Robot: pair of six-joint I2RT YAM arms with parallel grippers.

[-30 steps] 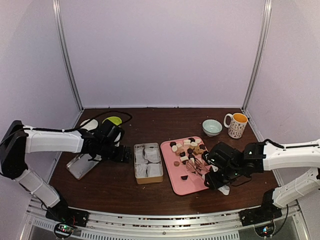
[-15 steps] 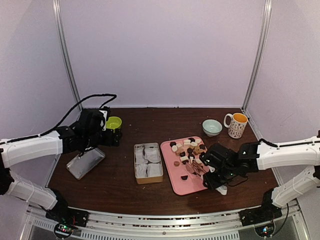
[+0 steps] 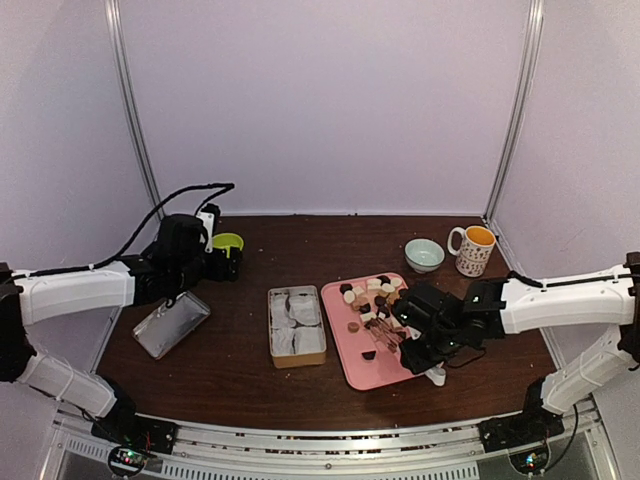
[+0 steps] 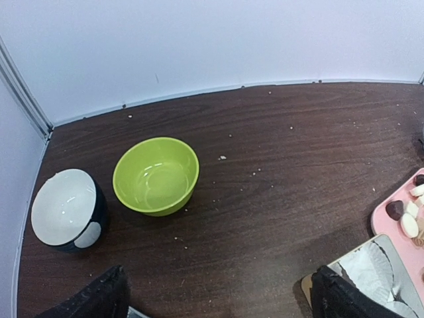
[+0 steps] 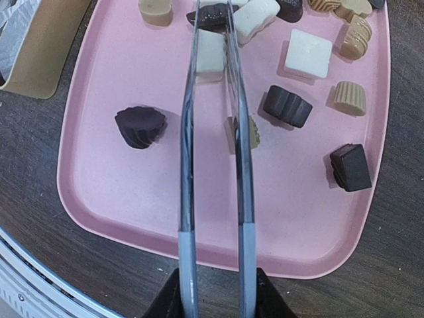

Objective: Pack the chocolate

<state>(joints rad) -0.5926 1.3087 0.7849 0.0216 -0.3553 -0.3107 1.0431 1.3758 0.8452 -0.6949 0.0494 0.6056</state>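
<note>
Several chocolate pieces [image 3: 372,293], dark, caramel and cream, lie on a pink tray [image 3: 375,372]. My right gripper [image 3: 425,345] is shut on clear tongs [image 5: 187,165], seen from the right wrist [image 5: 215,291]. The tong tips close round a dark piece [image 5: 211,14] at the tray's far part. Other pieces lie beside the tongs, among them a dark ridged one [image 5: 140,126] and a white square [image 5: 307,53]. The tan box [image 3: 297,325] with white paper cups stands left of the tray. My left gripper [image 3: 225,262] is open and empty by a green bowl [image 3: 228,242], its fingers [image 4: 99,298] far apart.
A clear lid [image 3: 172,323] lies at the left. A black-and-white bowl [image 4: 66,209] stands next to the green bowl [image 4: 156,175]. A pale bowl [image 3: 424,254] and an orange-lined mug [image 3: 472,248] stand at the back right. The box corner [image 5: 40,59] borders the tray [image 5: 132,192].
My left arm has pulled back from the box to the far left, by the green bowl. My right gripper has moved a little left over the tray with the tongs.
</note>
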